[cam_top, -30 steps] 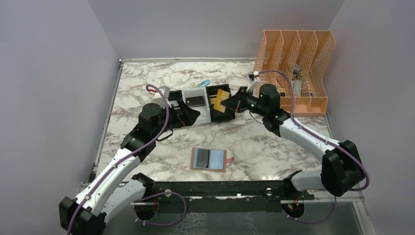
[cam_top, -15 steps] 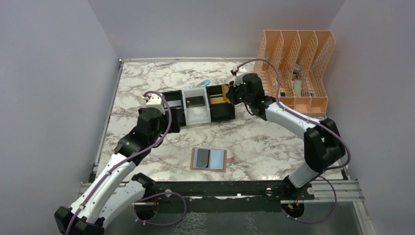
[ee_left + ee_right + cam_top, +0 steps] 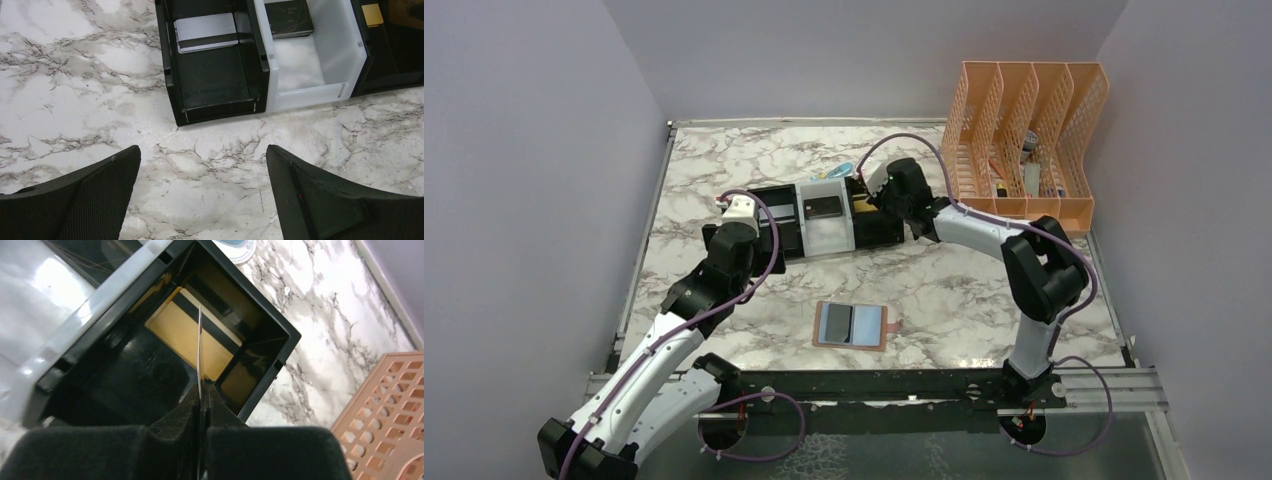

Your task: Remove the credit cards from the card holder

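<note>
I saw the tray, silvery card in left black bin, dark card in white middle, gold card in right bin, right gripper pinched on edge-on card above it, left gripper gaping, card holder open on marble.

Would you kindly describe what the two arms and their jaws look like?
Both the left arm and right arm have white link shells with black joint housings. A purple cable loops along each. The jaws are black and wedge-shaped, with textured pads.
</note>
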Robot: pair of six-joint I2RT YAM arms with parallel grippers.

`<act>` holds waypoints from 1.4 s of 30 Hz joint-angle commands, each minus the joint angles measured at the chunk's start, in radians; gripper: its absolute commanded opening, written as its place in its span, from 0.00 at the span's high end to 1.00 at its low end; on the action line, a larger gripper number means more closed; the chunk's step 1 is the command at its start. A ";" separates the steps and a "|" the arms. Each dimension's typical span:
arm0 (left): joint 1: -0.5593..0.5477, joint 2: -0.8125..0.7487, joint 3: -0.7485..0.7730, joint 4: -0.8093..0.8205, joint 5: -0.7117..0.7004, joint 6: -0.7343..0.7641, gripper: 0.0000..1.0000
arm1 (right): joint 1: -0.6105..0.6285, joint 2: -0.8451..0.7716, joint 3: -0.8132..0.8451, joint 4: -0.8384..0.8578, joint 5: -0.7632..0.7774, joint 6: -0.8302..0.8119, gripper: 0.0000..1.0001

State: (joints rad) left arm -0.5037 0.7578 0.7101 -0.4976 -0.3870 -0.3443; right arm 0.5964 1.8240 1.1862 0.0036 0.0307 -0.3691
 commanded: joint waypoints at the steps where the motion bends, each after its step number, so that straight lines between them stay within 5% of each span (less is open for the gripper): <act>1: 0.005 0.011 0.003 0.003 -0.029 0.023 0.01 | -0.001 0.080 0.061 0.055 0.074 -0.188 0.99; 15: 0.009 0.020 0.005 0.003 -0.046 0.025 0.01 | 0.000 0.208 0.115 0.229 0.111 -0.407 0.98; 32: 0.016 0.023 0.005 0.003 -0.034 0.027 0.01 | 0.005 0.296 0.094 0.382 -0.037 -0.556 0.94; 42: 0.017 0.030 0.005 0.005 -0.027 0.028 0.01 | 0.005 0.293 0.106 0.301 -0.089 -0.553 0.79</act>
State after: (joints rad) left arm -0.4919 0.7856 0.7101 -0.4988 -0.4091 -0.3290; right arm 0.5968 2.1132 1.2762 0.3073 -0.0040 -0.9142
